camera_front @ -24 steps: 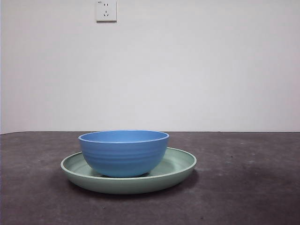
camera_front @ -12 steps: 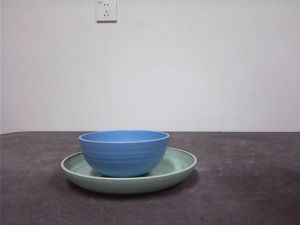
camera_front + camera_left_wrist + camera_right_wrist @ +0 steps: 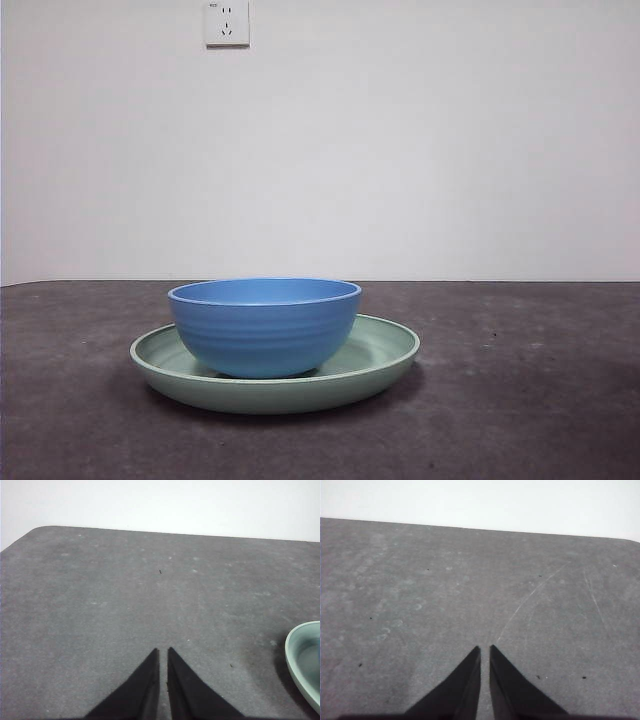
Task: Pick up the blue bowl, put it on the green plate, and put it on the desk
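Observation:
The blue bowl (image 3: 264, 325) stands upright inside the green plate (image 3: 385, 352), a little left of the plate's middle, and the plate rests on the desk (image 3: 520, 400). No arm shows in the front view. My left gripper (image 3: 163, 652) is shut over bare desk, with only the plate's rim (image 3: 300, 662) showing off to one side of it. My right gripper (image 3: 485, 650) is shut too, above bare desk (image 3: 470, 580), with neither bowl nor plate in its view.
A white wall with a power socket (image 3: 227, 22) rises behind the desk's far edge. The desk's rounded far corner (image 3: 35, 532) shows in the left wrist view. Fine scratches (image 3: 530, 600) mark the surface under the right arm.

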Robot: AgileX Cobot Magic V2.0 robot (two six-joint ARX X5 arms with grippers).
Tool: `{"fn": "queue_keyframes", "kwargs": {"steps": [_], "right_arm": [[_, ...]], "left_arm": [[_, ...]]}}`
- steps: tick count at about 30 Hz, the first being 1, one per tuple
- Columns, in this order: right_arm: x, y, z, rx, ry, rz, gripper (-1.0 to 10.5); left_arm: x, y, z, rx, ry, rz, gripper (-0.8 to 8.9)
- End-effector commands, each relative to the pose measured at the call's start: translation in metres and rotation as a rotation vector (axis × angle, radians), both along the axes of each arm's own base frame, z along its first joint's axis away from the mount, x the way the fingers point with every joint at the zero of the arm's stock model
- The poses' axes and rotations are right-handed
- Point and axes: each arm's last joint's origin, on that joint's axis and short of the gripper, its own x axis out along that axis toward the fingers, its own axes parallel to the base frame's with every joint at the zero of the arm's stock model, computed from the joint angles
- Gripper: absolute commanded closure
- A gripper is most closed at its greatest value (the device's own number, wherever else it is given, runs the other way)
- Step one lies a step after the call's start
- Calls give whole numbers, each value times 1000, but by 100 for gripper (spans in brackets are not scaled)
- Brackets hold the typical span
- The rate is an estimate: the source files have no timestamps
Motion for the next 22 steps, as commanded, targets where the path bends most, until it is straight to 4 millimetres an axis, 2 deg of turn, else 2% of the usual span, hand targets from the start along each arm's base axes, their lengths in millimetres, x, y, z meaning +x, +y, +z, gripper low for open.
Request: {"fn": "queue_keyframes", "kwargs": {"steps": [1, 22], "right_arm": [[0, 0, -1, 32, -4, -11, 921], [0, 0, 0, 32, -15, -12, 921]], "left_arm": [[1, 0, -7, 5, 24, -5, 787], [1, 0, -7, 5, 25, -5, 787]]}}
